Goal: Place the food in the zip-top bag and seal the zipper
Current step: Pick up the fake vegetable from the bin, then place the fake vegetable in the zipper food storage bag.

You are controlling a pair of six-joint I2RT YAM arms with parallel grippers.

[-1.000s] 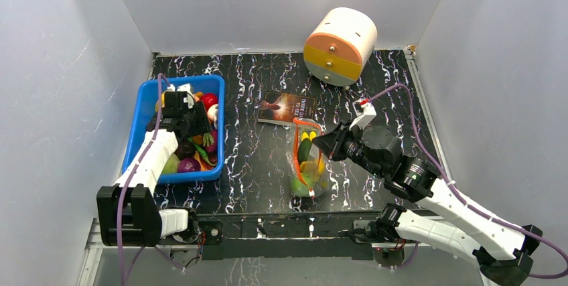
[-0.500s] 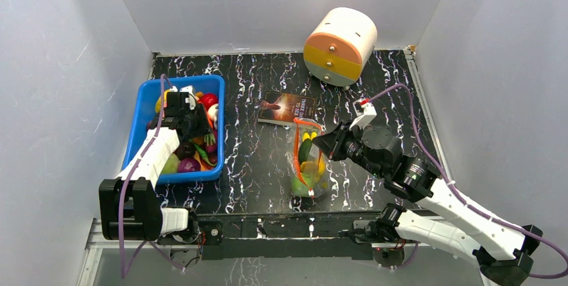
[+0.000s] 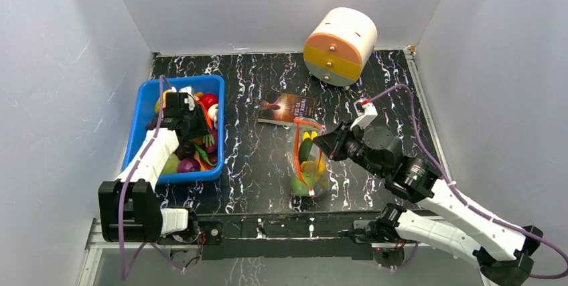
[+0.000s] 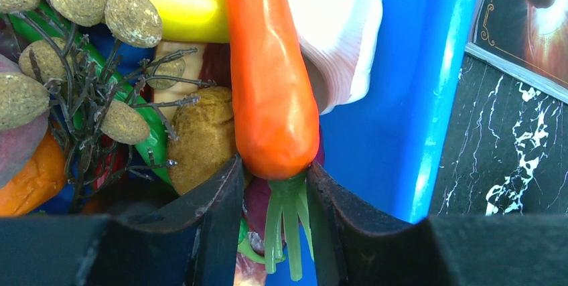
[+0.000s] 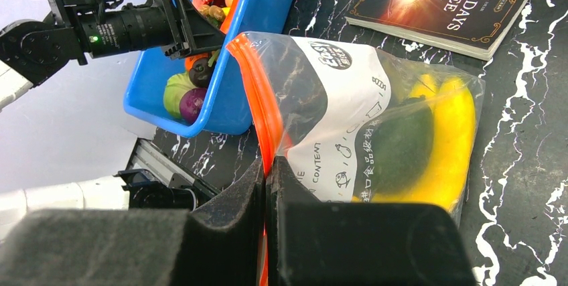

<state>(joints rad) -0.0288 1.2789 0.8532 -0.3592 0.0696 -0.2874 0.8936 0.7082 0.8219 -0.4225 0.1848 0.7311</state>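
- A blue plastic bin [image 3: 175,177] sits by the left edge of the black white-veined table [image 3: 254,159], heaped with small plastic toy food.
- The left arm's fingers [image 4: 214,219] reach down into the bin and pinch the blunt end of an orange plastic toy carrot [image 4: 271,85]. One finger touches each side of the carrot, and its green stalk hangs between them.
- Beside the carrot lie a yellow toy banana [image 4: 181,5], a cluster of brown balls on dark twiggy stems [image 4: 80,5], a brown lumpy piece [image 4: 201,135] and a white ribbed piece [image 4: 341,38]. The white piece is against the bin's right wall.
- The clear zip-top bag [image 5: 348,118] with white printing is near the middle of the table, toward the near edge and well apart from the bin.
- The bag's red-orange zipper strip [image 5: 258,98] bows into an open loop on the side facing the bin.
- The right arm's fingers [image 5: 228,212] are pressed together on that strip and hold the bag's rim up.
- Inside the bag rest a yellow curved piece [image 5: 455,145] and a dark green piece [image 5: 402,145], low against the table.
- A dark paperback book [image 5: 455,1] lies flat just beyond the bag.
- A white cylinder with orange and yellow bands [image 3: 340,46] lies tilted at the far edge, toward the right corner.
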